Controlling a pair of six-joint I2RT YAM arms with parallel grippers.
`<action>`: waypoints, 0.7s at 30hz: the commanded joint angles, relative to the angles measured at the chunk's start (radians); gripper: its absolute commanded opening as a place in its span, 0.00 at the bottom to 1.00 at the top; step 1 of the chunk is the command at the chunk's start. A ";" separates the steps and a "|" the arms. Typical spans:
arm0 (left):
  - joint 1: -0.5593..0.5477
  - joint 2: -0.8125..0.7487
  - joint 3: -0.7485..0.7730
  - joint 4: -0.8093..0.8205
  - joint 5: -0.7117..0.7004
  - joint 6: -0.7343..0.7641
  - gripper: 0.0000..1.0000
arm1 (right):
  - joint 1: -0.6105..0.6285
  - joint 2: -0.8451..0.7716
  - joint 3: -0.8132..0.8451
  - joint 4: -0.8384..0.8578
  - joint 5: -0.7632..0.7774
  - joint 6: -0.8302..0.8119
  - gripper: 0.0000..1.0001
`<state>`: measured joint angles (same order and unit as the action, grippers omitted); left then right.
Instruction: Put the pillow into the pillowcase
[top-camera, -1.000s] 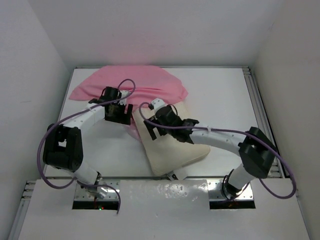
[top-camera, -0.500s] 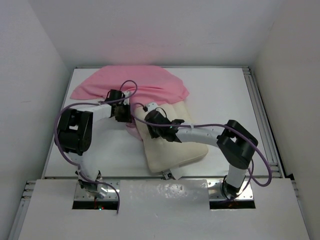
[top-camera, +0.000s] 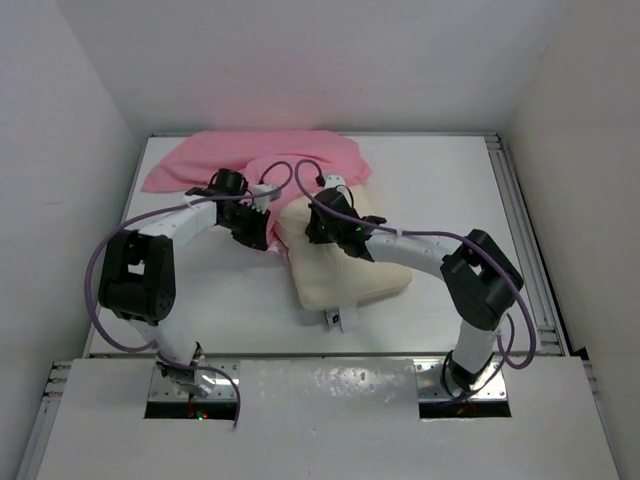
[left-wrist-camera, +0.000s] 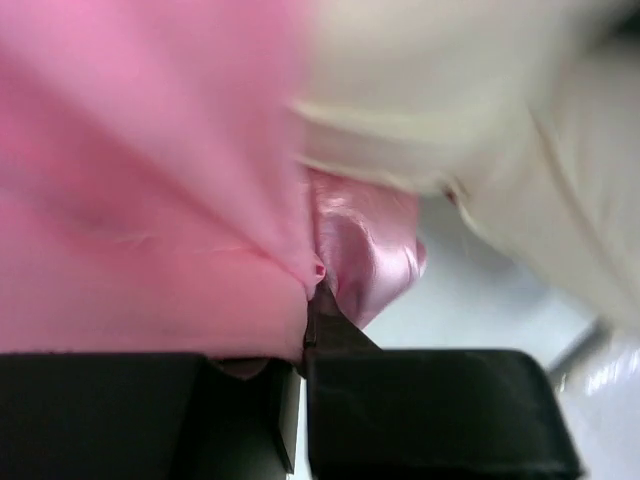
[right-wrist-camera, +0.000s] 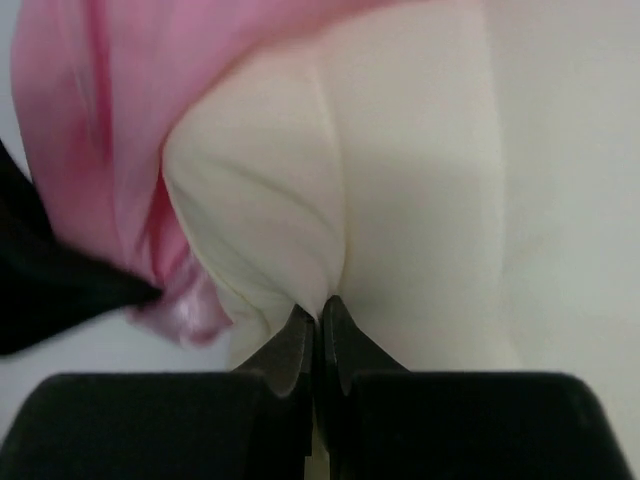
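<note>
A: So, where do things lie?

B: From above, the pillow (top-camera: 350, 275) is mid-table (top-camera: 450, 180) and nearly all bare. Its whole far end meets the case (top-camera: 190, 160), which is heaped along the far edge from 10 to 12 o'clock.

A: And the grippers?

B: The left gripper (left-wrist-camera: 312, 300) has its jaws together on a thin pinch of pink satin, just beside the pillow's 11 o'clock corner. The right gripper (right-wrist-camera: 318, 312) is clamped on a small fold of the pillow's cover at the same end.

A: What worries you?

B: The satin looks slick and the pinch sits right at the fingertips. A pull toward 5 o'clock could slide it free, and the mouth would drop shut. I also cannot tell whether one layer or both is caught. If both, the mouth is held closed and the pillow would only shove the case toward 12 o'clock.

A: And the right side?

B: It grips cover only, not stuffing. A push toward 11 o'clock may just stretch the fold or lose it while the bulk does not move. The wrists are also near each other, so fingers or cables could foul
</note>
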<state>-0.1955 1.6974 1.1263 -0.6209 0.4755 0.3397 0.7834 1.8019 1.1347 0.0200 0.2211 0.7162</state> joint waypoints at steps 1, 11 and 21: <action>-0.047 -0.062 0.018 -0.342 0.126 0.277 0.00 | -0.019 -0.010 0.114 0.149 0.161 0.104 0.00; -0.085 -0.042 0.200 -0.494 0.074 0.447 0.46 | -0.010 -0.019 0.001 0.098 0.017 0.108 0.36; -0.136 0.033 0.578 -0.209 -0.106 0.173 0.70 | -0.159 -0.367 -0.246 -0.045 0.069 0.137 0.88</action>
<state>-0.2874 1.6974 1.7222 -1.0767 0.5034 0.6605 0.6643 1.5288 0.9070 0.0566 0.2214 0.8177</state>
